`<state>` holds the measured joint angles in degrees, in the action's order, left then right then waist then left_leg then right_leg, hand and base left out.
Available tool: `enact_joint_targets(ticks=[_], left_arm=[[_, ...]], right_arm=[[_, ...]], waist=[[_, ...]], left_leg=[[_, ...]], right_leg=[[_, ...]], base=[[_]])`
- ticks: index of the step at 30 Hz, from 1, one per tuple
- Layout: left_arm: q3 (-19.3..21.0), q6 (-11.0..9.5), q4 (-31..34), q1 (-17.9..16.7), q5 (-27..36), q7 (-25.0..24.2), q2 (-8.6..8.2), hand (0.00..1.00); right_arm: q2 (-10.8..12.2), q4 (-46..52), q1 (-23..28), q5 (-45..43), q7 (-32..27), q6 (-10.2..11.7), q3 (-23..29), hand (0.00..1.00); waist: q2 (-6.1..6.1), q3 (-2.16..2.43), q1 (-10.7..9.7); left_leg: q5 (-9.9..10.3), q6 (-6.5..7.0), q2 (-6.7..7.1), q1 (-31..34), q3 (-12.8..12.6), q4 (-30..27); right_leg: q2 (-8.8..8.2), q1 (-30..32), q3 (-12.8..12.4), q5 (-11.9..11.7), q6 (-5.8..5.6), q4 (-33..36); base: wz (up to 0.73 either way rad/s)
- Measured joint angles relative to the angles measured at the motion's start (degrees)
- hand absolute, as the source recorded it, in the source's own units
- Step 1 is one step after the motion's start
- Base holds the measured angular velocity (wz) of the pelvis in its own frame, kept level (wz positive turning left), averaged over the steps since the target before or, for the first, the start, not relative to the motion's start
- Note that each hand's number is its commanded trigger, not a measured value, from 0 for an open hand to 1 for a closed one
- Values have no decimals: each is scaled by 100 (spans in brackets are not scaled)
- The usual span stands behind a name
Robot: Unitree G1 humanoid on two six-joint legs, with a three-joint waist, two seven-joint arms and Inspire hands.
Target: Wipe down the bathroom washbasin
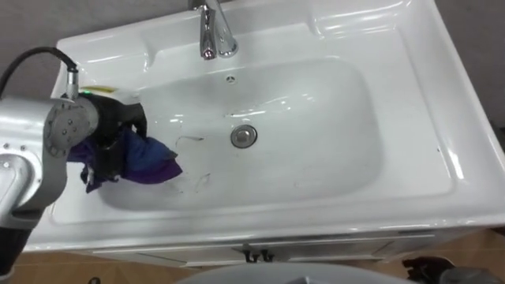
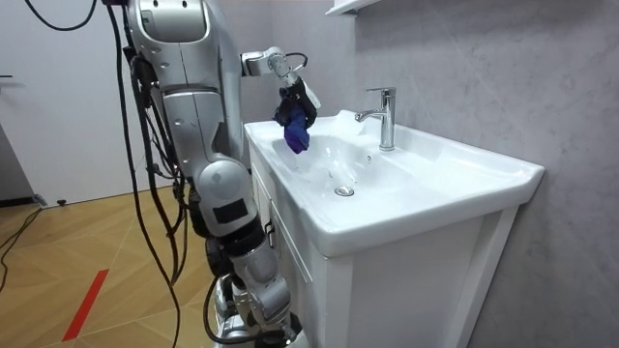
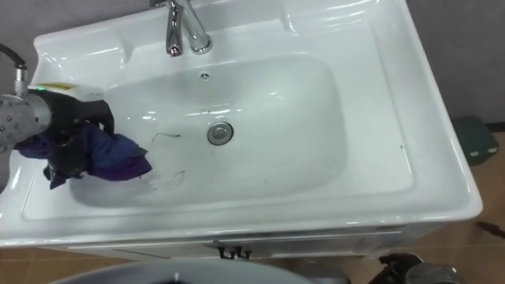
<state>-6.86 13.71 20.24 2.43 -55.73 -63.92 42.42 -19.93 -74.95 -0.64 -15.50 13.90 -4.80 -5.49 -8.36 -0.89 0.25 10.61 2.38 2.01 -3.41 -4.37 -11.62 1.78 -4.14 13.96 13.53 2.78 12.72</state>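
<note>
A crumpled blue-purple cloth (image 1: pixel 150 163) is held bunched in the curled fingers of the left hand (image 1: pixel 118 118). It hangs over the white basin (image 1: pixel 316 150), left of the drain (image 1: pixel 244 136).

Eye views close above, looking down into basin (image 1: pixel 331 158); room view farther, side-on, sharing basin, tap (image 2: pixel 388 121)

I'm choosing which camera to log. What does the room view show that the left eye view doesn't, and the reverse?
Room view: the robot standing beside the white cabinet. Left eye view: the overflow hole and faint dark marks on the bottom of the basin. Both: the left hand shut on the blue cloth, the tap, the drain.
</note>
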Motion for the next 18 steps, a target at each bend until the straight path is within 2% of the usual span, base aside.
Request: enact_joint_targets(ticks=[5, 9, 12, 14, 18], left_arm=[[156, -16, 0, 0, -9, 209, -8, 100], [156, -56, -46, -42, -20, 436, -101, 100], [155, -79, -99, -162, -119, 617, -234, 100], [138, -85, -155, -388, -341, 822, -426, 100], [93, -117, -545, -502, -355, 1072, -731, 100]], right_arm=[[8, -9, 4, 18, -164, 49, 1, 0], [8, -99, 6, 162, -295, 114, -2, 0], [7, -135, 11, 222, -351, 138, -2, 0], [12, -133, 17, 259, -482, 165, -16, 0], [24, -134, 15, 399, -693, 174, -16, 0]], waist=[[68, -33, -4], [122, -23, 3], [171, -4, -16], [204, -18, -150], [230, -29, -219]], left_leg=[[0, 0, 6, 12, 20, -2], [0, 0, 6, 0, 19, 4], [0, 0, 8, -33, -7, 32], [1, 1, 12, -83, -14, 40], [11, 17, 15, -104, -21, 45]], right_leg=[[-1, 18, -8, -6, 11, 4], [15, 15, -90, -22, 39, -2], [25, -22, -120, -44, 69, -8], [22, -75, -129, -57, 78, -10], [26, -87, -175, -57, 76, -20]], base=[[1], [-1], [-5], [0], [-1]])
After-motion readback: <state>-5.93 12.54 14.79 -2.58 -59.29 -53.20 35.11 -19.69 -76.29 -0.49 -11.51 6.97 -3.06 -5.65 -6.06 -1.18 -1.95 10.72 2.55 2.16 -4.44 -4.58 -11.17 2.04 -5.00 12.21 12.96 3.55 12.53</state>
